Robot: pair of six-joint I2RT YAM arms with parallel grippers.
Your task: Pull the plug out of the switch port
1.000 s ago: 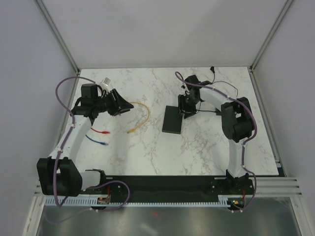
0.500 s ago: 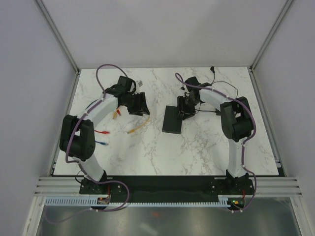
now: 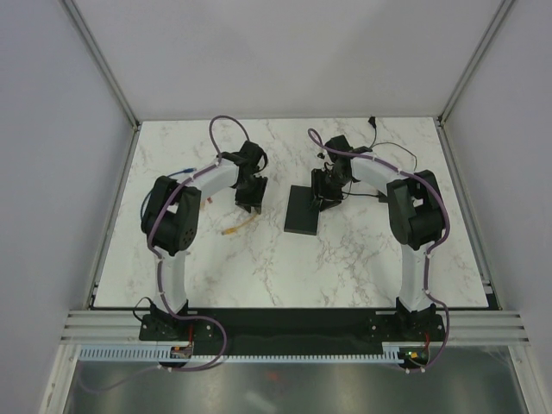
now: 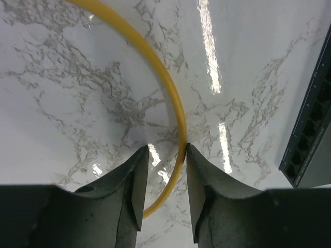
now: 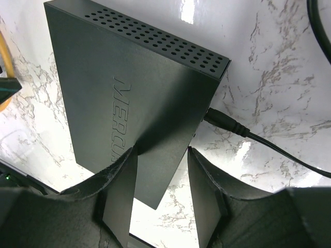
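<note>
Marble table [image 3: 362, 259], glossy, so light things are likely to slide on it.

Switch [image 5: 129, 98]: a flat black vented box directly under the right gripper [image 5: 163, 152], whose fingers are spread over the box's right edge. Whether they press on it cannot be told. It is probably light and rigid, and would skid unless it is held down.

Cable [image 4: 177, 111]: yellow, curving through the gap of the left gripper [image 4: 166, 150]. The fingers are spread several times wider than the jacket. The cable lies against the inner face of the right-hand finger and is not pinched. It is judged light and limp with a smooth jacket, so a pull on the jacket would slip or bend it rather than carry force to the end.

Cord [image 5: 243, 132]: black, seated in the switch's side wall, just right of the right gripper.

Ports [image 4: 310, 129]: a row on the switch face, off to the left gripper's right. Those in view look empty.

Plug [image 3: 228, 231]: the cable's end, on the table on the base side of the left gripper and apart from the switch. No yellow end is seen seated in a port. It is small hard plastic with a latch that is likely brittle. The best hold is across the plug body, not on the jacket.
</note>
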